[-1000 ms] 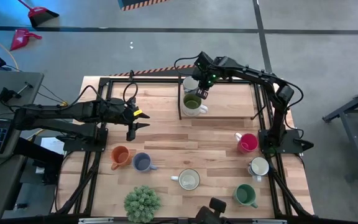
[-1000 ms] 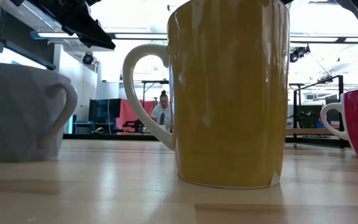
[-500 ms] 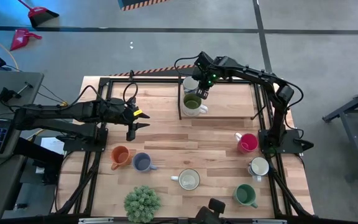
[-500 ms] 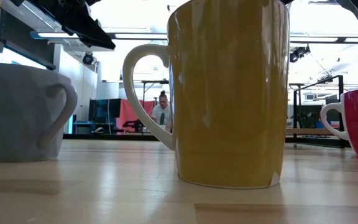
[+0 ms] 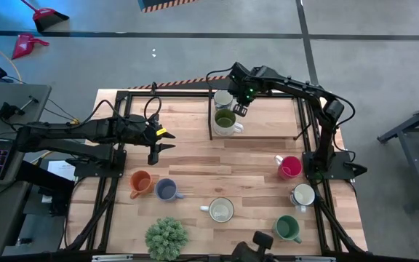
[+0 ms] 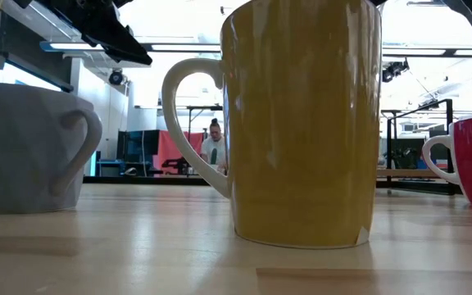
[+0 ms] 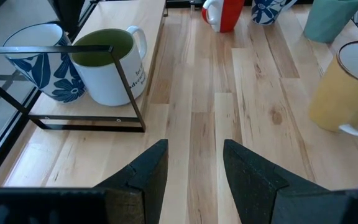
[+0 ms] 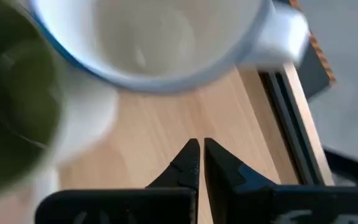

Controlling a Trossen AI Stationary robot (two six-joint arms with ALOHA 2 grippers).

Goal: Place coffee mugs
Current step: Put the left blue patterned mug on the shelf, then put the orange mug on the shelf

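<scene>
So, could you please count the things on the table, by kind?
Coffee mugs: 8 (white-and-blue, green-lined white, magenta, white, dark green, cream, blue-grey, orange)
Potted plant: 1
Total: 9

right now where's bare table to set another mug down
The widest bare patch is mid-table, between the open left gripper, the raised shelf and the magenta mug. The shelf's right half is also free. Crowded: the front row from the orange mug to the dark green mug.
</scene>
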